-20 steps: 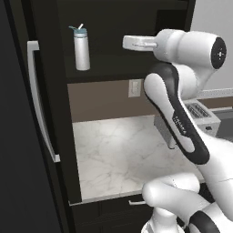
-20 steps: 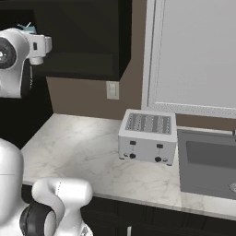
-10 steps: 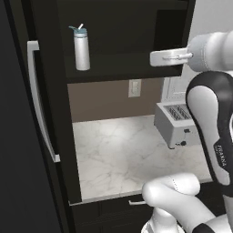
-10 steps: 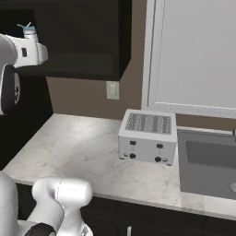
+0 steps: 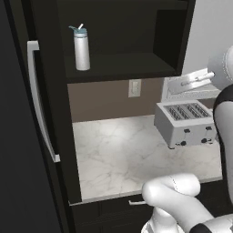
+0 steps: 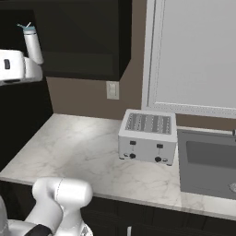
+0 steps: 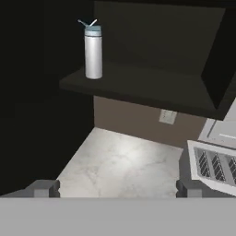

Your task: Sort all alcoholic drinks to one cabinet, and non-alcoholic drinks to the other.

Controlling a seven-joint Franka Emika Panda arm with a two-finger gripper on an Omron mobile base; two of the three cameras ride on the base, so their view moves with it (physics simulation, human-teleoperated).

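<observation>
Flask (image 5: 82, 49) stands shelved in your open cabinet (image 5: 123, 68), jaws spread wide and holding nothing; one drink seemingly remains for you to sort.

2 base views and 1 hand view, all sharing flask (image 5: 82, 48), toaster (image 6: 148, 137).

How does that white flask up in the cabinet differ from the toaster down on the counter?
The flask is a tall, slim upright cylinder; the toaster is a low, wide box. The flask stands on the shelf of the open dark cabinet; the toaster sits on the marble counter below. The flask has a light-blue spout lid; the toaster has slots on top and dark knobs in front. Both are pale and stand free of the robot.
</observation>
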